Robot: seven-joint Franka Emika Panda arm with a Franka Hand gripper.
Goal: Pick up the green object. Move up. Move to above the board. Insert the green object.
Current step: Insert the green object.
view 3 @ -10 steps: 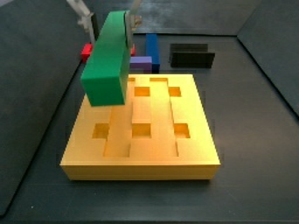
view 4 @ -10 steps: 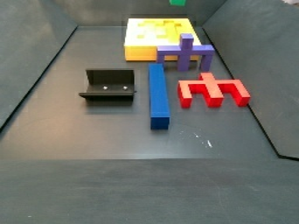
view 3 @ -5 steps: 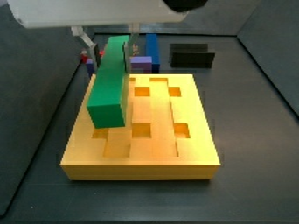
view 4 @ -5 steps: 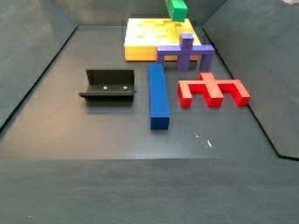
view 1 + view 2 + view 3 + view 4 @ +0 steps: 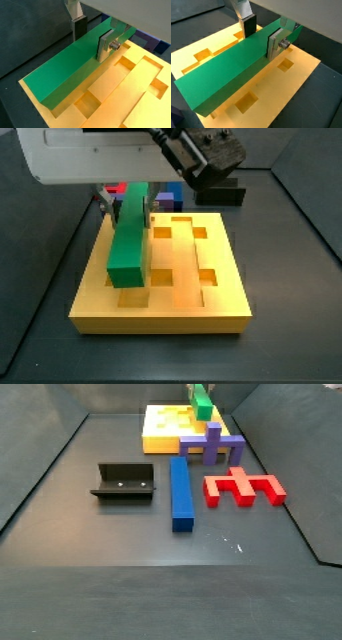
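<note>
The gripper (image 5: 91, 36) hangs over the thick orange-yellow rectangular board (image 5: 133, 95), its jaws clamped across the width of the long matte green rectangular bar (image 5: 70, 67). In both wrist views one flat silver finger (image 5: 276, 42) presses one long face and the dark-padded finger (image 5: 248, 24) presses the opposite face.

In a side view the green bar (image 5: 128, 236) lies lengthwise over the left part of the board (image 5: 201, 300), running along a row of square holes and tilted, its near end low over the slab. Whether it touches the board cannot be told.

Beyond the board on the dark worktop (image 5: 147, 544) stand a purple block (image 5: 214, 444), a long blue bar (image 5: 181, 492), a red comb-shaped block (image 5: 243, 486) and the dark L-shaped fixture (image 5: 124, 481). No writing or label can be read anywhere.
</note>
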